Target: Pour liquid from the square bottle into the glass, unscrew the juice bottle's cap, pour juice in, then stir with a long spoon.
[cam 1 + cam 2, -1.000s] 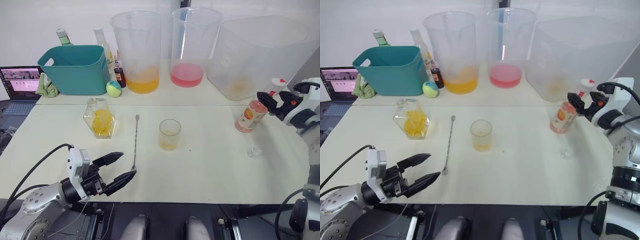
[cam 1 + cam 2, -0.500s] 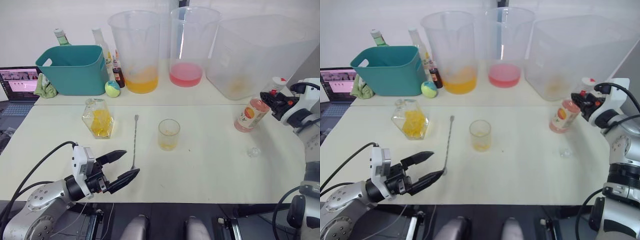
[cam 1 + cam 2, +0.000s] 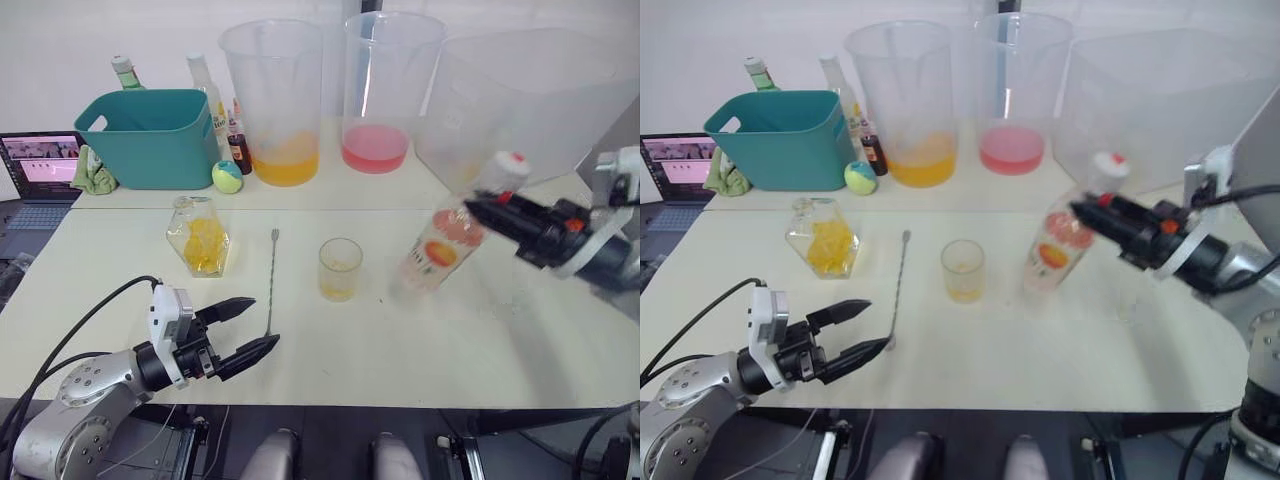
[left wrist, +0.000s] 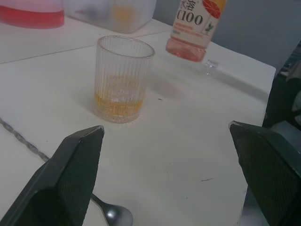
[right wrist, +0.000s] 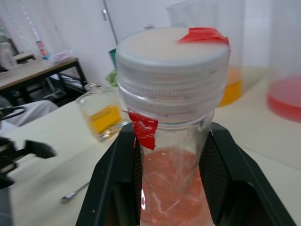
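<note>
Juice step: right gripper [image 3: 1092, 211] fingers clamp the capped juice bottle [image 3: 444, 236] at its neck, tilted at centre-right beside the glass [image 3: 340, 268]; left gripper [image 3: 248, 326] open at lower left; uncapping looks next.

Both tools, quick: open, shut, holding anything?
Left tool: open, empty, hovering by the long spoon.
Right tool: shut on the juice bottle just below its cap, bottle tilted above the table.
</note>
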